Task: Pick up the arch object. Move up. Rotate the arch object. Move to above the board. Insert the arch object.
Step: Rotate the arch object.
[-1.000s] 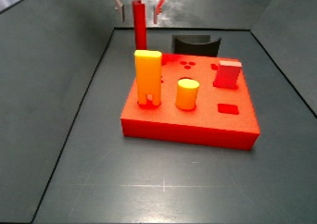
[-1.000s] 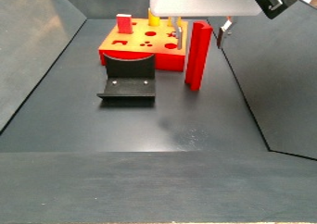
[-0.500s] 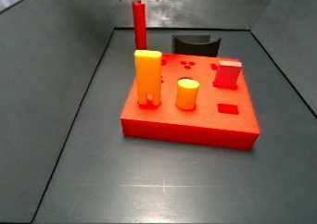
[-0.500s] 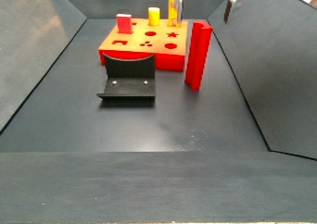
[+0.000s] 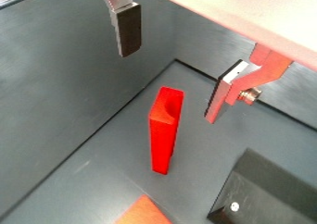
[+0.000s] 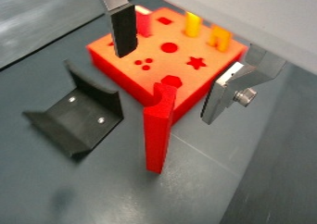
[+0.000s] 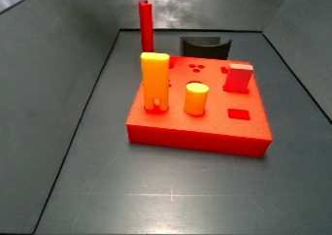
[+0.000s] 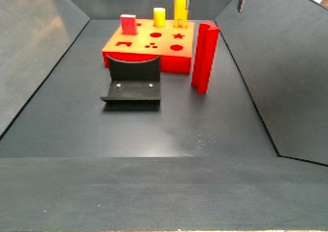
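Red slab [image 6: 158,126] upright on worktop [image 8: 167,121], beside the board [image 8: 148,49].
Gripper [image 6: 173,59] above the slab; jaws spread, holding nothing.

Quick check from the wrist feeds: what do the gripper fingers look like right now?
In both wrist views the gripper shows two flat silver finger plates, each faced with a dark rectangular pad. One plate carries a round silver bolt head. No cables or markings show.
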Motion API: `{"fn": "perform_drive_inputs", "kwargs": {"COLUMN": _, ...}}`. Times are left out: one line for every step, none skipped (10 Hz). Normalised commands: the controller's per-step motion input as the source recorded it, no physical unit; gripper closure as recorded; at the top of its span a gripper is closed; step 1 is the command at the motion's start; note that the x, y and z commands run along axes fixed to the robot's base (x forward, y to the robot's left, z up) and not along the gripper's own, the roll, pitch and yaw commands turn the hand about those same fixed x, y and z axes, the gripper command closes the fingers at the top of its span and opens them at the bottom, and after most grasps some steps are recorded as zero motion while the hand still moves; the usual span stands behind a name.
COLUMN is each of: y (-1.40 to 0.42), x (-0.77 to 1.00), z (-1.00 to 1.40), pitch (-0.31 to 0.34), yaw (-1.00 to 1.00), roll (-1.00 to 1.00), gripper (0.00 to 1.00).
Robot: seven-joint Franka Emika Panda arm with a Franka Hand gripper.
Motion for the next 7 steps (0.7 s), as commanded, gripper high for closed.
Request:
{"fn": "perform_drive_inputs", "kwargs": {"y": 0.04, "x": 0.02, "z": -0.01, "pitch": 0.012, "yaw": -1.00, "roll": 0.01, "gripper": 0.00}}
{"fn": "perform_drive_inputs", "kwargs": {"y": 0.04, "x": 0.02, "z": -0.01, "pitch": 0.012, "yaw": -1.00, "roll": 0.01, "gripper": 0.00}}
{"fn": "perform_drive_inputs", "kwargs": {"y": 0.03, "x": 0.02, "z": -0.01, "pitch": 0.013, "yaw": -1.00, "roll": 0.01, "gripper": 0.00}}
{"fn": "perform_drive_inputs", "kwargs": {"y": 0.03, "x": 0.02, "z": -0.01, "pitch": 0.014, "yaw": -1.00, "roll": 0.01, "gripper": 0.00}}
{"fn": "perform_drive_inputs", "kwargs": {"y": 0.03, "x": 0.02, "z": -0.01, "pitch": 0.015, "yaw": -1.00, "roll": 0.01, "gripper": 0.00}}
{"fn": "perform_drive_inputs", "kwargs": {"y": 0.02, "x": 0.02, "z": -0.01, "pitch": 0.015, "yaw": -1.00, "roll": 0.01, "gripper": 0.00}}
{"fn": "perform_drive_inputs", "kwargs": {"y": 0.02, "x": 0.02, "z": -0.01, "pitch": 0.017, "yaw": -1.00, "roll": 0.01, "gripper": 0.00}}
